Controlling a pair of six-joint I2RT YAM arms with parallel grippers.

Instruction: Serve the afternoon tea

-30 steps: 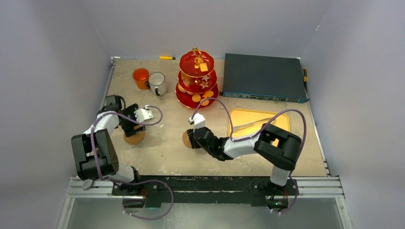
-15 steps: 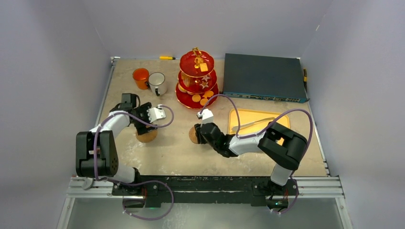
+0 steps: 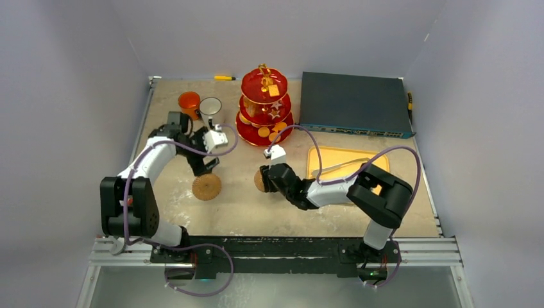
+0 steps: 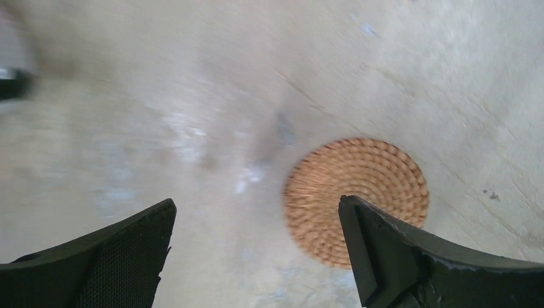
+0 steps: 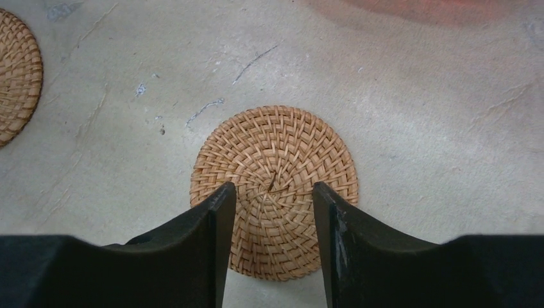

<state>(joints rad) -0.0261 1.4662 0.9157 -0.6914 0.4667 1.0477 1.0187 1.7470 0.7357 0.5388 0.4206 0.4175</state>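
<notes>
1. At the far left of the table [image 3: 231,212], the orange mug [image 3: 189,101] and the white mug [image 3: 210,105] stand upright, just beside each other. Neither sits on a coaster.
2. Our left gripper [image 4: 256,204] hangs wide open and empty, just on the near side of the white mug. The left coaster [image 4: 359,172] lies flat below it, under its right finger and free of the gripper.
3. We judge that the next reach goes toward the far edge, to the white mug. The left arm is much the nearer.
4. Our right gripper [image 5: 272,187] is partly open and clasps nothing. Its tips are over the near half of the second coaster [image 5: 274,144]; we cannot tell whether they touch it.
5. The red stand [image 3: 264,86] rises beyond that gripper, with pastries on its tiers. The yellow tray [image 3: 333,157] and the dark box [image 3: 356,102] lie further right. Bare table separates the two coasters.
</notes>
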